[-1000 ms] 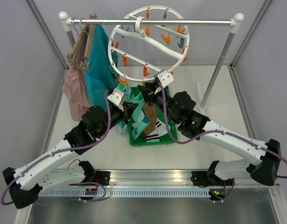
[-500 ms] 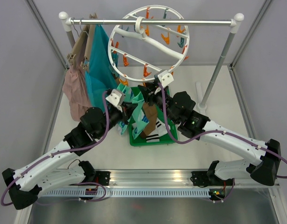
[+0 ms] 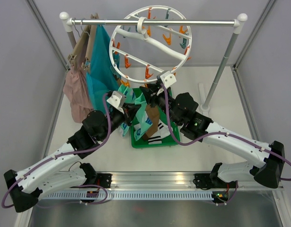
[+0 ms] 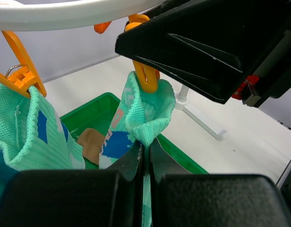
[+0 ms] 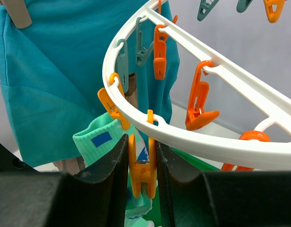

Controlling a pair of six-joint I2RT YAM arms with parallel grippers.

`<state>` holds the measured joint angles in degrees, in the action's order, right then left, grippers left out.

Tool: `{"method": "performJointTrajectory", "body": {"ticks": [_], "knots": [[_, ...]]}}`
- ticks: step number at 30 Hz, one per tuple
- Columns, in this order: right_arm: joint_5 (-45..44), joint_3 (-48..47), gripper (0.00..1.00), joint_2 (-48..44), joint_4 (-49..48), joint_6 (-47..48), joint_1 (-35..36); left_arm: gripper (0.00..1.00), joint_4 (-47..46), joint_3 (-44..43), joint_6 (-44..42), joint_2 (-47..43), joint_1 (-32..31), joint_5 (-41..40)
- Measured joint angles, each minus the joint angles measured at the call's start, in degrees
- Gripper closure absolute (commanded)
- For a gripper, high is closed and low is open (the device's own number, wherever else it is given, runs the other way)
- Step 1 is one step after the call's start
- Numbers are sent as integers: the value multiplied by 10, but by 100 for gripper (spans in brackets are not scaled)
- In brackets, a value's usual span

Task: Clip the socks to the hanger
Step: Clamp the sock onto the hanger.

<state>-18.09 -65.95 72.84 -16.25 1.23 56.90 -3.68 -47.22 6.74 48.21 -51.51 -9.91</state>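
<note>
The round white hanger [image 3: 185, 56] hangs from the rail, with orange and teal pegs on it. My left gripper [image 4: 145, 144] is shut on the lower fold of a mint-teal sock [image 4: 150, 109]. The sock's cuff reaches up around the tip of an orange peg [image 4: 144, 78]. My right gripper [image 5: 141, 142] is shut on that orange peg [image 5: 143, 170], one finger on each side, just under the hanger's rim [image 5: 207, 142]. Left of it, a second mint sock [image 4: 31, 127] hangs from another orange peg [image 4: 22, 78]. A brown sock [image 3: 152, 120] and a white sock with black stripes [image 3: 154, 138] lie below.
A green tray [image 3: 136, 140] sits on the table under both grippers and holds the loose socks. A large teal garment [image 3: 100, 66] and a pink-beige garment [image 3: 76, 92] hang on slim hangers at the rail's left end. The rail's right post [image 3: 223, 66] stands at the back right.
The left arm has edged very slightly. Both grips and the sock stay as they were.
</note>
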Motion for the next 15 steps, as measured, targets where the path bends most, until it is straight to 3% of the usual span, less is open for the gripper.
{"method": "performJointTrajectory", "body": {"ticks": [15], "knots": [[2,0,100,0,-9,0,0,98,-41,34,41,-32,0,-7]]}}
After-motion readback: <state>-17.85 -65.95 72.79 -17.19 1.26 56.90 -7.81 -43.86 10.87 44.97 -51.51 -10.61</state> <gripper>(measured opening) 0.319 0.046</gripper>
